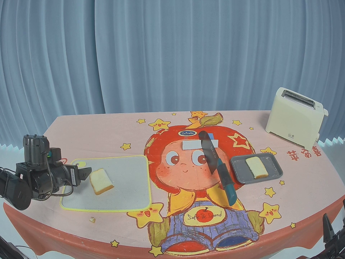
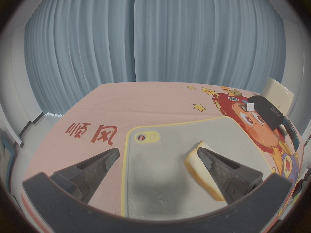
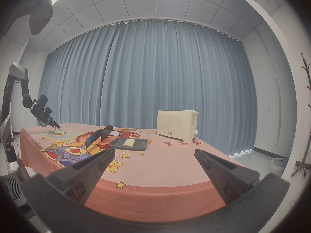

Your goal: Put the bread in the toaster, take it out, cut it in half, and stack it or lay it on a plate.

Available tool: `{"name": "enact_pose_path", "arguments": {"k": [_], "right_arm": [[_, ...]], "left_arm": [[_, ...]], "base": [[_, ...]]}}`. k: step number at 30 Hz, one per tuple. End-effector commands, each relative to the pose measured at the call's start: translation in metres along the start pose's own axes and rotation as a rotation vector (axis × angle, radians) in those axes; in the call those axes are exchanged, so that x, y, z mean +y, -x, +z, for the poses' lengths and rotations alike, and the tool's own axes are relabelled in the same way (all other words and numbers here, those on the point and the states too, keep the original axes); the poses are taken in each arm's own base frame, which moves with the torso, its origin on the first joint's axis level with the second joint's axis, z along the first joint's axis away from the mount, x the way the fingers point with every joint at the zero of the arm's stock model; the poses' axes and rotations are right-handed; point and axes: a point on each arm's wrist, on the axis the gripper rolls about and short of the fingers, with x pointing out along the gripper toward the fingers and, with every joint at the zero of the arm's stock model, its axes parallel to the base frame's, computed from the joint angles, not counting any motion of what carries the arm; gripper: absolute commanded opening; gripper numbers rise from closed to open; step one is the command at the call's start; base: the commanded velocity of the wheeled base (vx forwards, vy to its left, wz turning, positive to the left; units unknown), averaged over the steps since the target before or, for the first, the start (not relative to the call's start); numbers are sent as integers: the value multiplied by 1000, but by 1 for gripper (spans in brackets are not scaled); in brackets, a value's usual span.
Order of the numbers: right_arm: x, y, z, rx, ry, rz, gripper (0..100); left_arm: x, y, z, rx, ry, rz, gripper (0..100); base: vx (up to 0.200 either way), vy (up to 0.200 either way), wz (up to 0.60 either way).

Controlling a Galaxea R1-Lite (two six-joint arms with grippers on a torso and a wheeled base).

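Left tool [image 2: 157, 152] hung low over the left end of the cutting board [image 1: 125, 187], fingers spread wide with nothing between them, near the board's yellow hanging hole. One piece of bread [image 1: 101, 181], pale-crumbed with a tan crust, lay flat on the board just beside one of the tool's fingers. Whether that finger touched the crust could not be made out from the wrist view. A second piece of bread [image 1: 256, 167], alike in colour, lay flat in the grey tray [image 1: 240, 169] right of centre. Between board and tray the knife [image 1: 218, 166], black-bladed with a teal handle, rested on the desk [image 1: 107, 133], its blade across a small white card [image 1: 192, 144]. The cream toaster [image 1: 295, 117] stood at the far right corner. A crumb [image 1: 92, 219] lay just off the board's near edge. Right tool [image 3: 155, 152], likewise spread and holding nothing, sat off the desk's near right edge, well apart from everything.
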Motion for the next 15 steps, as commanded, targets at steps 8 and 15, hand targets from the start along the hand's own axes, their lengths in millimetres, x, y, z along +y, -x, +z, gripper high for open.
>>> {"name": "enact_pose_path", "arguments": {"k": [8, 15], "right_arm": [[0, 0, -5, 0, 0, 0, 100], [0, 0, -5, 0, 0, 0, 100]], "left_arm": [[-2, -6, -11, 50, -9, -3, 100], [-4, -7, -11, 54, -16, -8, 100]], "base": [[0, 0, 0], [0, 0, 0]]}}
